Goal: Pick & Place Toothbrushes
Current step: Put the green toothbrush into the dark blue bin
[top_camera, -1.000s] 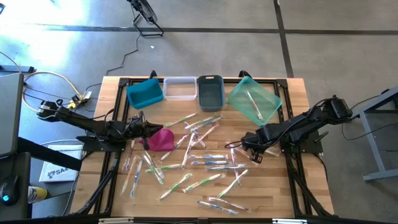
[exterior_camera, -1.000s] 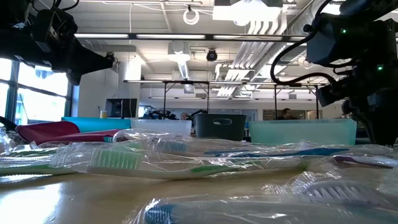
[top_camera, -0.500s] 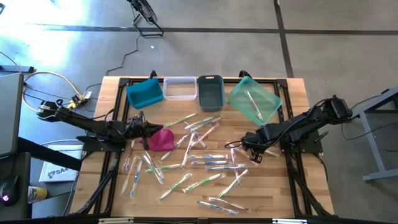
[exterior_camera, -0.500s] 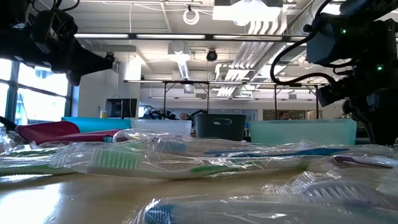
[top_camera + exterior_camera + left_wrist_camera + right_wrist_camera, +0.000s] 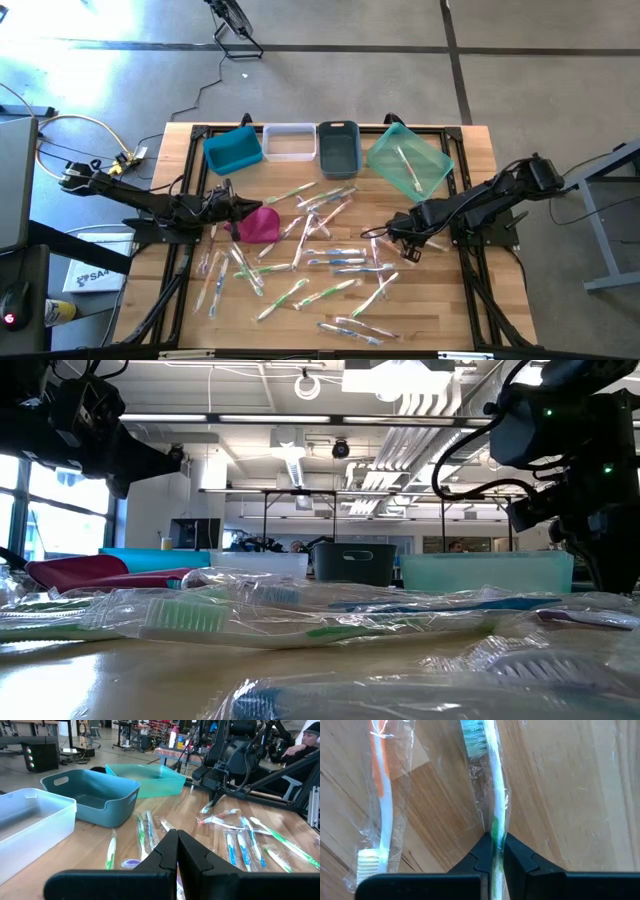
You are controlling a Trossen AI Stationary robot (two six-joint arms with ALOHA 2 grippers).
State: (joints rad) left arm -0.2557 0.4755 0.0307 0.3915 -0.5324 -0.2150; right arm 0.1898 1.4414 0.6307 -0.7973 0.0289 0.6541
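Observation:
Several wrapped toothbrushes [image 5: 320, 262] lie scattered flat on the wooden table. My right gripper [image 5: 398, 235] is low over the table's right half, shut on a green-and-white toothbrush [image 5: 492, 795] in a clear wrapper. An orange-handled toothbrush [image 5: 382, 800] lies on the wood beside it. My left gripper [image 5: 238, 208] hovers at the left, next to the magenta pouch [image 5: 262, 226]. Its fingers [image 5: 176, 847] are shut with nothing between them. One toothbrush [image 5: 408, 170] lies in the teal bin [image 5: 432, 152]. My right gripper pinches the green-and-white toothbrush by its handle [image 5: 496, 822] between the two fingers, through the clear wrapper. The fingers point almost straight down at the table's right side. The toothbrush runs straight out from them, its bristle head [image 5: 474, 732] farthest away. Whether it is lifted off the wood I cannot tell.
Along the far edge stand a blue bin [image 5: 233, 150], a clear bin [image 5: 289, 142] and a grey bin [image 5: 338, 148], with the tilted teal bin at the right. Toothbrushes crowd the middle and near part of the table. Black frame rails [image 5: 470, 280] run along both sides.

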